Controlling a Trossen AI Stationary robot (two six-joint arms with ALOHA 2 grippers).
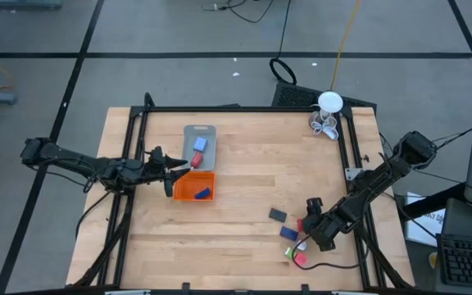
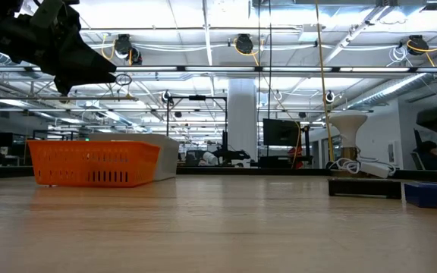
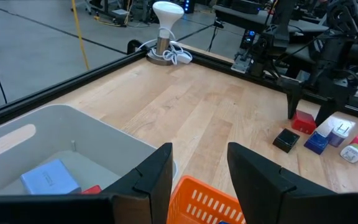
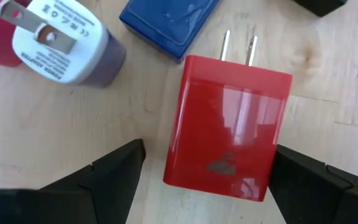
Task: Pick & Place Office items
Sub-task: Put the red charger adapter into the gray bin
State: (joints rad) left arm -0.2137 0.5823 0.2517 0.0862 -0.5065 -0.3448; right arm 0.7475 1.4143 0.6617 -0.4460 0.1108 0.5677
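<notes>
Wooden planks of the bench [image 1: 244,205] fill the middle of the high view, with a grey tray [image 1: 201,133] and an orange tray [image 1: 195,186] left of centre and a white lamp-like stand [image 1: 329,105] at the far right corner. From above, the left gripper [image 1: 169,170] hangs over the seam between the two trays; its wrist view shows its fingers [image 3: 156,176] apart with nothing between them, and a light blue block [image 3: 49,178] lying in the grey tray. The low view shows the orange tray's slotted wall and the dark gripper above it. Near the front right, the right gripper [image 1: 308,227] sits low among scattered office items. Its wrist view shows them closest: a red plug adapter [image 4: 229,124] flat on the wood between wide-spread fingers [image 4: 114,168], untouched, with a blue block [image 4: 169,22] and a white plug [image 4: 64,40] just beyond.
</notes>
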